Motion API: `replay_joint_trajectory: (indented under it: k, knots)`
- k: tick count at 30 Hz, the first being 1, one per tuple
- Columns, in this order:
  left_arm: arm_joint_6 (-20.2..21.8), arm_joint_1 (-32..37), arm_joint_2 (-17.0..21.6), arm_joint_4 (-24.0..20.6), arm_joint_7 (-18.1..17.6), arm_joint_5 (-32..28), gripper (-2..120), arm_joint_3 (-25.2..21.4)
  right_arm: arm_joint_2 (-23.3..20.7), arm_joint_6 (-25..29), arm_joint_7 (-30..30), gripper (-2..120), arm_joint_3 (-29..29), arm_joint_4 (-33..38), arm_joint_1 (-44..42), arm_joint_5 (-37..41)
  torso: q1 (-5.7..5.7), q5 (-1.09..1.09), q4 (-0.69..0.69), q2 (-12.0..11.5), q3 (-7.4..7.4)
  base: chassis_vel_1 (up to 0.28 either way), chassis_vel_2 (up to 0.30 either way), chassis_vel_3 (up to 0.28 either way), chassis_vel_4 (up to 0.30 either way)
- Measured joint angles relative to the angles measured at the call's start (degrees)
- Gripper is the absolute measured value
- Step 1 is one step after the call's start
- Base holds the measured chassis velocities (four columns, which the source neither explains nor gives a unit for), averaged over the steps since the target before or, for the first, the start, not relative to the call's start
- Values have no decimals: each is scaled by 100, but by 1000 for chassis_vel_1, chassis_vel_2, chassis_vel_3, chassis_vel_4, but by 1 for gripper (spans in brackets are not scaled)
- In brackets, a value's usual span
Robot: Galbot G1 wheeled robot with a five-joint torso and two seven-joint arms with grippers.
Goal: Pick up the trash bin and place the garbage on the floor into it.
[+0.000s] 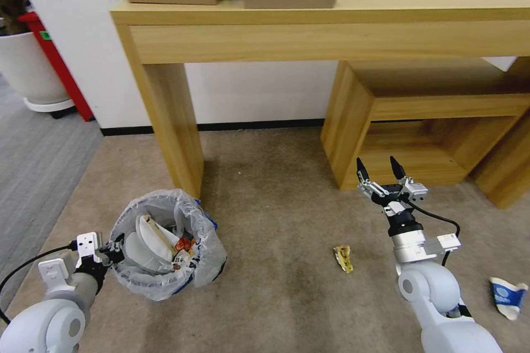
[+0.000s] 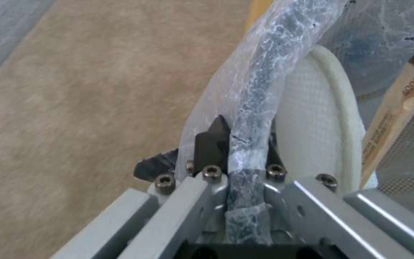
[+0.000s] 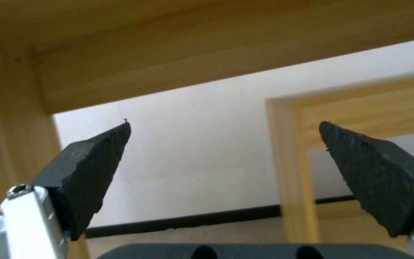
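I am holding the trash bin (image 1: 165, 245) by its rim with my left gripper (image 1: 113, 248), jaws clenched on the bag-covered edge at the bin's nine o'clock side. In the left wrist view the rim (image 2: 255, 108) is running straight between my fingers (image 2: 212, 144), wrapped in thin liner plastic. The bin is sitting low at about eight o'clock in my head view, already carrying a white slipper (image 1: 149, 237) and some red-and-white packaging (image 1: 182, 248).

My right gripper (image 1: 381, 168) is hovering at about three o'clock with its jaws spread wide and nothing between them, pointing toward the wooden desk (image 1: 331, 38).

Two pieces of garbage are lying on the carpet: a crumpled yellow wrapper (image 1: 343, 258) at about five o'clock, and a blue-and-white paper cup (image 1: 508, 297) off at four o'clock near the edge.

What I am worrying about: the liner is slick, so I judge the rim could be slipping in my pinch, and a one-sided hold could be letting the bin tilt and spill. My right arm is also sitting close to the low shelf unit (image 1: 430, 121), and a careless swing could be striking it.

For room, the carpet between the bin and the wrapper is open. The desk leg (image 1: 171, 127) is standing just beyond the bin at its twelve o'clock.
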Motion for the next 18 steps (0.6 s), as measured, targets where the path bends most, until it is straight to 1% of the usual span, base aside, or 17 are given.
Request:
replay_joint_trajectory:
  k: [9, 18]
  knots:
    - [-25, 11, 1, -1, 9, 0, 0, 3, 76, 36, -3, 100, -3, -16, -57, -74, 0, 0, -1, 0, 0, -109, -105, -96, -105]
    - [-38, 19, -16, -2, 9, 1, 0, 0, 100, 65, -10, 100, -43, -42, -73, -121, 0, 0, -1, 0, 0, -113, -101, -119, -114]
